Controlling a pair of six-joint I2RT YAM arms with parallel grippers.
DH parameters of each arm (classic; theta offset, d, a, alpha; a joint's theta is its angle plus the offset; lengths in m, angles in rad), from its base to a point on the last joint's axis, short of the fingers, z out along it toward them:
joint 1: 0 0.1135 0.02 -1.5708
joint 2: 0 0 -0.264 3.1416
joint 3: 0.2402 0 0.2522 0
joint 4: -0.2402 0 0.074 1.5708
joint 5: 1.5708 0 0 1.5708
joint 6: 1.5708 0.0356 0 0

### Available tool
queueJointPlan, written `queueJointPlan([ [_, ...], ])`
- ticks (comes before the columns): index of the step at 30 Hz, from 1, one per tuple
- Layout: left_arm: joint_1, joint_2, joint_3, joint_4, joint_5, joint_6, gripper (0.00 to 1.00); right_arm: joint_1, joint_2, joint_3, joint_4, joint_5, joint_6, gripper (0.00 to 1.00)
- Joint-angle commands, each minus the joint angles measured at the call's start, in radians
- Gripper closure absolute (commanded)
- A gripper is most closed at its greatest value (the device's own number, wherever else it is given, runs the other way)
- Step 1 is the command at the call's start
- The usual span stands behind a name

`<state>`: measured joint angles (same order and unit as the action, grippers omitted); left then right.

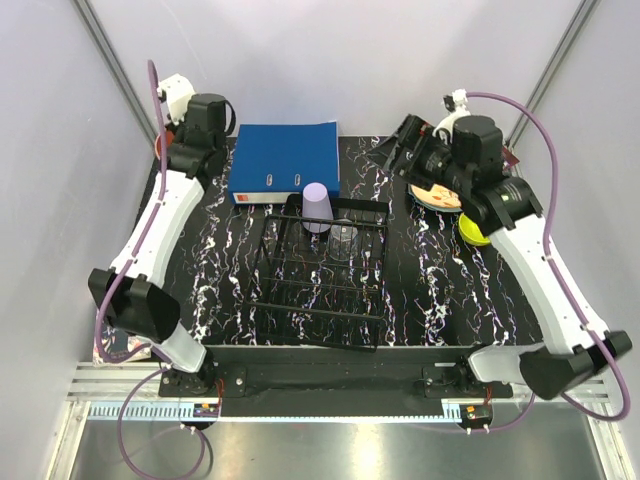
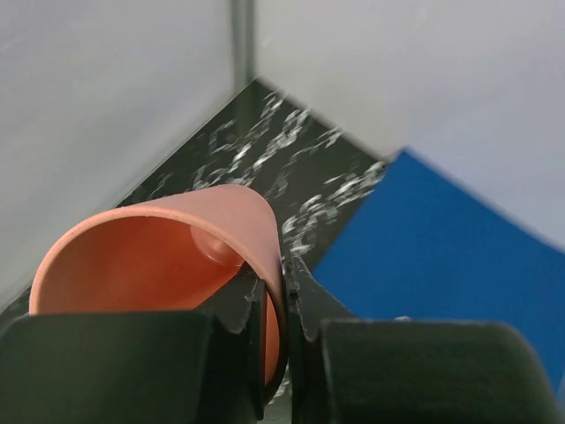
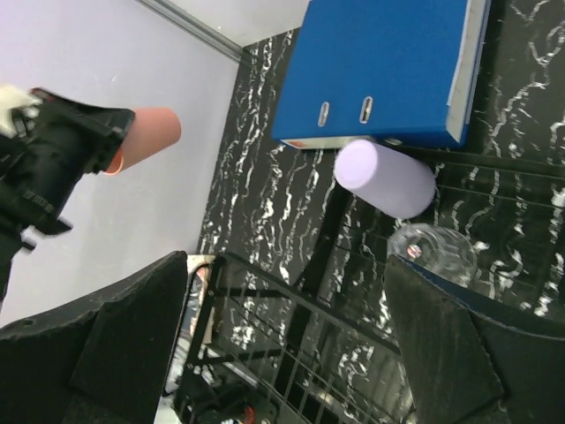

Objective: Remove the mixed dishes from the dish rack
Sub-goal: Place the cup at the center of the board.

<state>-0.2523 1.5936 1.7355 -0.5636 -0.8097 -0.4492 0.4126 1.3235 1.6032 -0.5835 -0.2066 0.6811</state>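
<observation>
**Salmon cup is up and out, two pieces standing in the rack**

On the black marbled table, the dish rack sits dead centre, long axis running 12 to 6. Only its far end is loaded: the lilac cup stands at 12 o'clock, closed base up, and the clear glass is just beside it at the cup's 5 o'clock. The near bars carry nothing.

The blue binder lies flat just beside the far rim, at the rack's 11 o'clock. Bare tabletop shows along the rack's 9 o'clock side.

Out at 2 o'clock, on the table, the watermelon-print plate and the yellow bowl peek from under the right arm.

The left gripper, over the far-left corner, pinches the wall of the salmon cup, one finger inside the mouth and one outside. The cup lies sideways, base pointing away from the wrist.

The right gripper is spread wide, holding nothing, above the rack's far end.
</observation>
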Motion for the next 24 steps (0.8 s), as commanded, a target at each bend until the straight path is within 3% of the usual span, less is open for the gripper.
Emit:
queueJointPlan([
  [1,0.077,-0.001,-0.068,-0.005,-0.036,-0.012,1.0,0.003,-0.087,-0.055,-0.019,0.088,-0.066,0.0],
  [6,0.122,0.074,-0.128,-0.018,0.134,-0.077,1.0,0.009,-0.076,-0.058,-0.018,0.104,-0.086,0.0],
  [14,0.157,0.224,-0.079,-0.036,0.357,-0.137,1.0,0.012,-0.052,-0.06,-0.018,0.124,-0.107,0.0],
  [24,0.177,0.315,-0.093,-0.062,0.385,-0.184,1.0,0.014,0.008,-0.017,-0.029,0.119,-0.11,0.0],
])
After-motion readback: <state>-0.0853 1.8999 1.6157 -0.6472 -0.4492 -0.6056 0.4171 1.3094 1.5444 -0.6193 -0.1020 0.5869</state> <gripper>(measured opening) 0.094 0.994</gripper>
